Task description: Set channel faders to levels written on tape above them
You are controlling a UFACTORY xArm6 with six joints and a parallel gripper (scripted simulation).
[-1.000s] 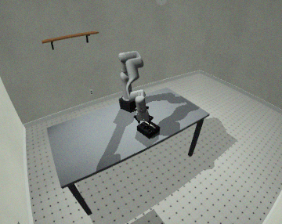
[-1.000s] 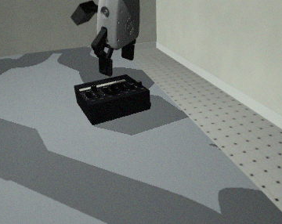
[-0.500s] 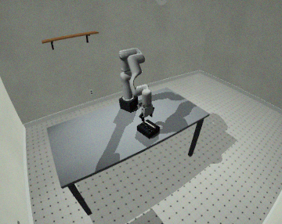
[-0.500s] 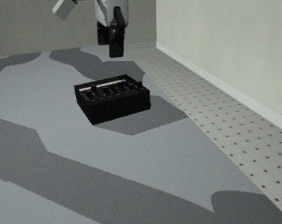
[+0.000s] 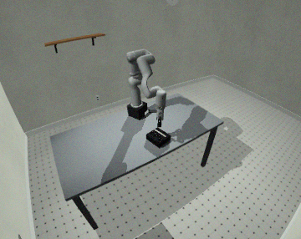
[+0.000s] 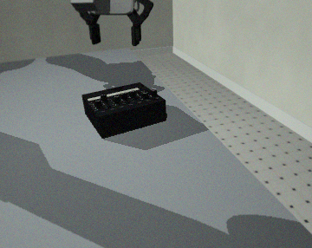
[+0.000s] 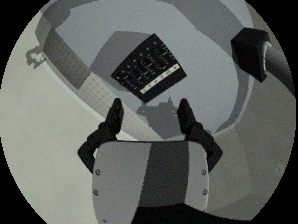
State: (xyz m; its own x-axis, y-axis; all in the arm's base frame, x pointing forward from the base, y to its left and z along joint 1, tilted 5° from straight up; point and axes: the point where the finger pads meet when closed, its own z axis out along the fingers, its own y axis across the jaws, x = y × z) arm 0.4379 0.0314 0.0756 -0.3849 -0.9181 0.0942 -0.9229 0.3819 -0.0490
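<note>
The black lighting desk [image 6: 123, 107] stands on its feet on the grey table, with a white tape strip [image 6: 114, 94] along its far edge and a row of several small fader caps in front of it. The levels on the tape are too small to read. The desk also shows in the top view [image 5: 158, 137] and in the wrist view [image 7: 148, 68]. My gripper [image 6: 114, 35] is open and empty, hanging well above the desk and behind its far edge. It also shows in the wrist view [image 7: 150, 117] and in the top view [image 5: 159, 122].
The arm's black base [image 5: 137, 110] stands at the table's far edge behind the desk, and shows in the wrist view [image 7: 250, 52]. The table's right edge runs close to the desk, with tiled floor [image 6: 251, 130] beyond. A wooden shelf [image 5: 74, 40] hangs on the back wall.
</note>
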